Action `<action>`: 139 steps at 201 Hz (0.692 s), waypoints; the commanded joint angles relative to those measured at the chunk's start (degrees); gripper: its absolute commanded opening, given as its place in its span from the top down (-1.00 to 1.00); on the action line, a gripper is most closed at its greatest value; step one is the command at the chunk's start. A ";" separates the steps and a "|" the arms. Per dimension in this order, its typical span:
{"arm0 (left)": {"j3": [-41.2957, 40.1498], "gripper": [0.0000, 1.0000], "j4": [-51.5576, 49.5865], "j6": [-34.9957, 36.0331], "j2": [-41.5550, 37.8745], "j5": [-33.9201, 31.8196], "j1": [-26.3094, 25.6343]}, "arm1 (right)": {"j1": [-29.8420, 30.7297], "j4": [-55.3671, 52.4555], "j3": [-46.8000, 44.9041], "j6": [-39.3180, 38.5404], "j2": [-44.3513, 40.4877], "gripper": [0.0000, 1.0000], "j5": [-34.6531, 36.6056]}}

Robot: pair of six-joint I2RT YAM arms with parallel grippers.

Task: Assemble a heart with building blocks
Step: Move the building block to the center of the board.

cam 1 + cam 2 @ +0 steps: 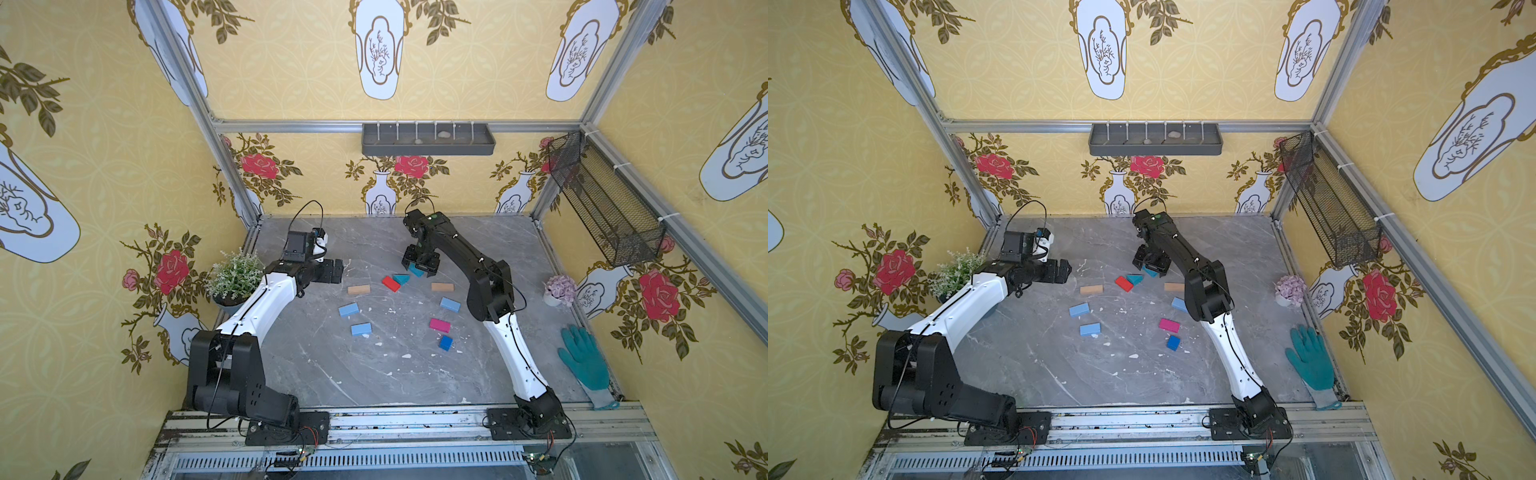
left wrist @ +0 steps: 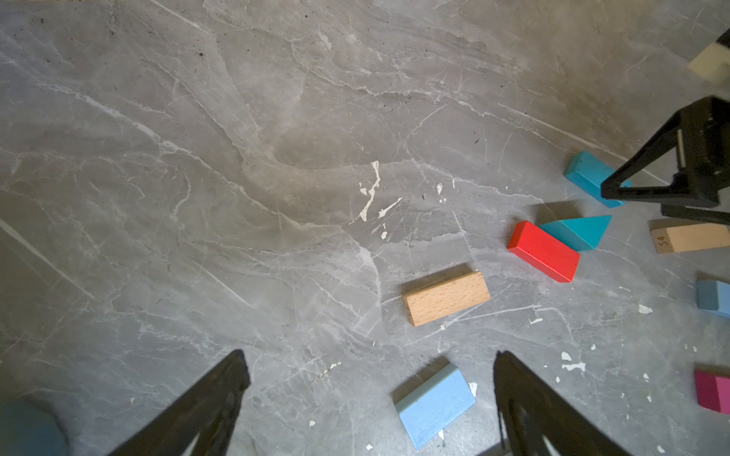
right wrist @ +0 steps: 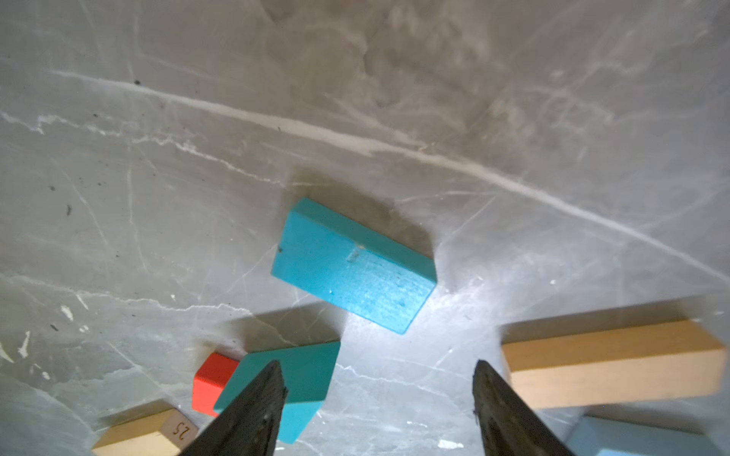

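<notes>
Blocks (image 1: 348,309) scattered flat, teal rectangle (image 3: 353,266) just beyond empty, apart right fingers (image 3: 253,406); left fingers (image 2: 205,406) apart; open bench (image 1: 374,382) at 6 o'clock.

**Two-tone twins: a tabletop robot in black and white**

The left arm (image 1: 266,299) and right arm (image 1: 513,353) wear one livery in both top views. Each has a glossy white middle link dotted with small dark screws, set between matte black joint housings. Thin black cables run along each white shell and loop free at the wrists. The left wrist carries a boxy black camera module (image 1: 296,245) with a white and blue fitting. A green dot (image 1: 432,216) marks the right arm's black end. Each black base plate (image 1: 498,424) trails red and black wires. The left gripper (image 2: 371,357) and right gripper (image 3: 377,363) have black jaws shaped as tapering open frames.
</notes>
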 commanded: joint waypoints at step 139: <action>-0.04 -0.95 -0.52 0.00 -0.46 -0.94 0.75 | -0.18 9.47 0.07 -20.51 3.54 -0.53 0.76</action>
